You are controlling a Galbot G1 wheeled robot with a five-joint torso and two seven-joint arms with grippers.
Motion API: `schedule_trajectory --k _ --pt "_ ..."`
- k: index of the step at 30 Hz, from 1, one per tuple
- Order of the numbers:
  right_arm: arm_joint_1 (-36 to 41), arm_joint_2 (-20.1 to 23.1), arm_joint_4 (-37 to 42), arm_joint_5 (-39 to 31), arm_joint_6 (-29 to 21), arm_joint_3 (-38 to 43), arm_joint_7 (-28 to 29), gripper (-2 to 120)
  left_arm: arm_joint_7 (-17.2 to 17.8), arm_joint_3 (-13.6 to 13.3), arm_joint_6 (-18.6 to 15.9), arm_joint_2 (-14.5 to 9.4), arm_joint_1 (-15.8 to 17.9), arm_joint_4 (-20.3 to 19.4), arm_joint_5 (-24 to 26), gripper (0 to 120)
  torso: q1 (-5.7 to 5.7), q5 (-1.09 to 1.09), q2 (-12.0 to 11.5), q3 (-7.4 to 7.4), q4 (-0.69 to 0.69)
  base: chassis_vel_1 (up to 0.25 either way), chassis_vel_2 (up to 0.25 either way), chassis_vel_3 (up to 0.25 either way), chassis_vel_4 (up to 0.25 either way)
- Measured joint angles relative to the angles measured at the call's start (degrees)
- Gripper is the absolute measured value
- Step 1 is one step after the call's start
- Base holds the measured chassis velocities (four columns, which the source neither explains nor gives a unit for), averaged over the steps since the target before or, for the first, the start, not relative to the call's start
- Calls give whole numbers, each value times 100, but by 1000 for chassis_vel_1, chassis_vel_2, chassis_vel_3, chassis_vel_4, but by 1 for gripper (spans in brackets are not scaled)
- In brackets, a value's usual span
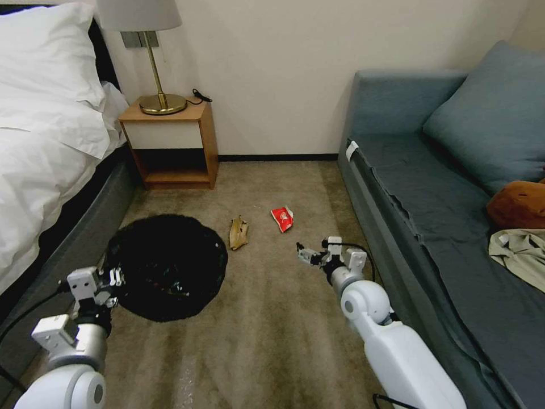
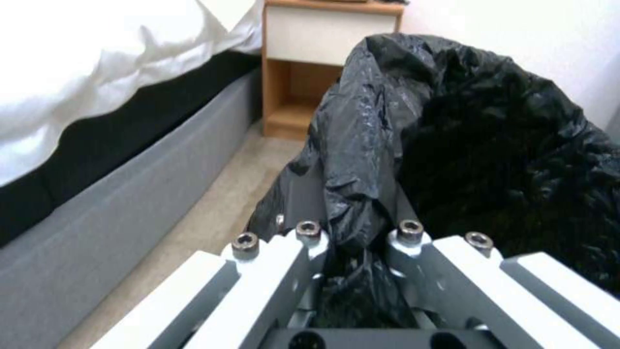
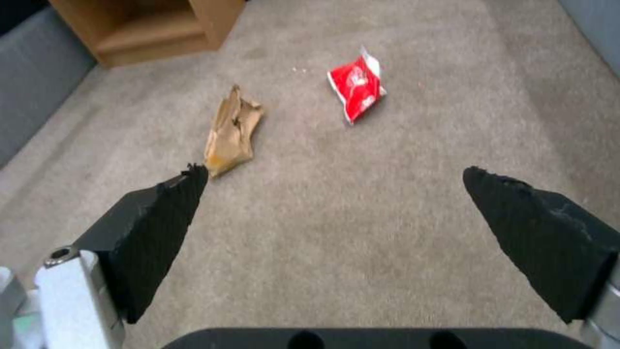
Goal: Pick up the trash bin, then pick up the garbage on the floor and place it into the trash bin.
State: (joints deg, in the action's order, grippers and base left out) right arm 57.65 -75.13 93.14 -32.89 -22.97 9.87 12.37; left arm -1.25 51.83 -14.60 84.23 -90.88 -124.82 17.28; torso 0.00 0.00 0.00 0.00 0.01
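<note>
The trash bin, lined with a wrinkly black bag, is at the left beside the bed. My left gripper is shut on its near rim, and the bag liner is pinched between the fingers. The bin's mouth opens beyond them. I cannot tell whether its base touches the carpet. Two pieces of garbage lie on the carpet: a crumpled yellow-brown wrapper and a red-and-white packet. My right gripper hovers open, short of both, with nothing between its fingers.
A wooden nightstand with a brass lamp stands against the far wall. The bed borders the left and a blue-grey sofa the right. Open carpet lies between them.
</note>
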Motion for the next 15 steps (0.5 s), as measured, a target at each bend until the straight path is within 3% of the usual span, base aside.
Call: schedule_trajectory --k 15 --pt "75 -538 -386 571 225 88 -190 100 9 284 81 -279 167 593 258 5 0 -1 0 0 0 0 0 0 0"
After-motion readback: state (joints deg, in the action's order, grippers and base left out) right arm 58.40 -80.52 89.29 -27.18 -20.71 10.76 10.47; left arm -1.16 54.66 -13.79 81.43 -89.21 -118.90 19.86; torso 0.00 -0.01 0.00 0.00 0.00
